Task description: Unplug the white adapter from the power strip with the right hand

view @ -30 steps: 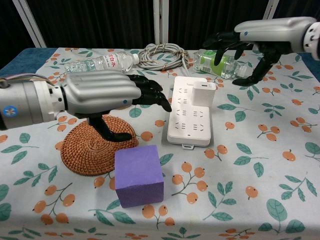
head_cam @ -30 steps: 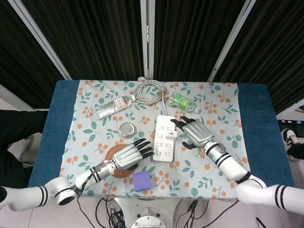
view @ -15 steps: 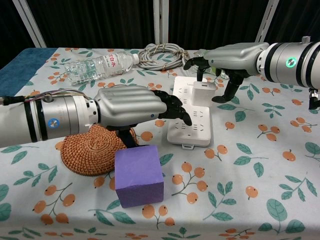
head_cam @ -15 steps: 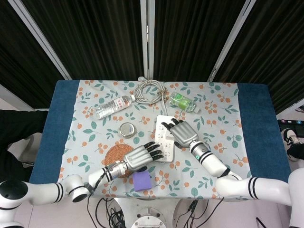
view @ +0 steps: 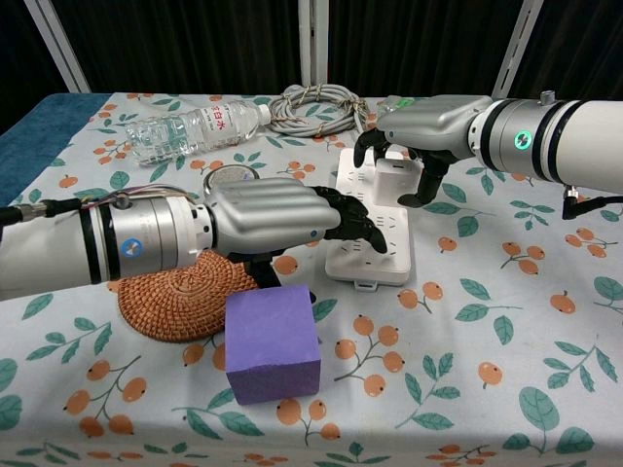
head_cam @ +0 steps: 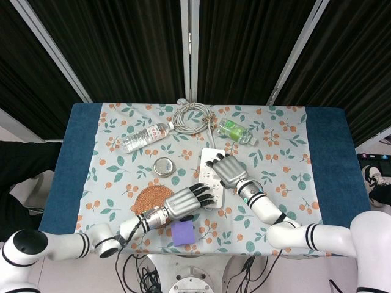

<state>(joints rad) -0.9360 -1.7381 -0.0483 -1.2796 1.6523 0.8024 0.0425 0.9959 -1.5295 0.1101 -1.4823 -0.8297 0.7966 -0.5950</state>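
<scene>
The white power strip [head_cam: 206,176] [view: 376,259] lies mid-table, long side running away from me. The white adapter [view: 394,179] is plugged into its far half; the head view hides it under my right hand. My right hand [head_cam: 227,168] [view: 428,125] arches over the adapter, fingers down on its left side and thumb on its right. I cannot tell whether they touch it. My left hand [head_cam: 186,200] [view: 277,214] holds nothing, and its fingertips rest on the near half of the strip.
A purple cube [view: 273,341] stands near the front edge beside a woven coaster [view: 170,297]. A round tin [head_cam: 163,166], a clear water bottle [head_cam: 145,137], a coiled cable [head_cam: 192,116] and a green bottle [head_cam: 235,131] lie further back.
My right hand has come in from the right and settled lower over the adapter, its fingers now straddling it. My left hand has moved right from the coaster onto the strip's near half.
</scene>
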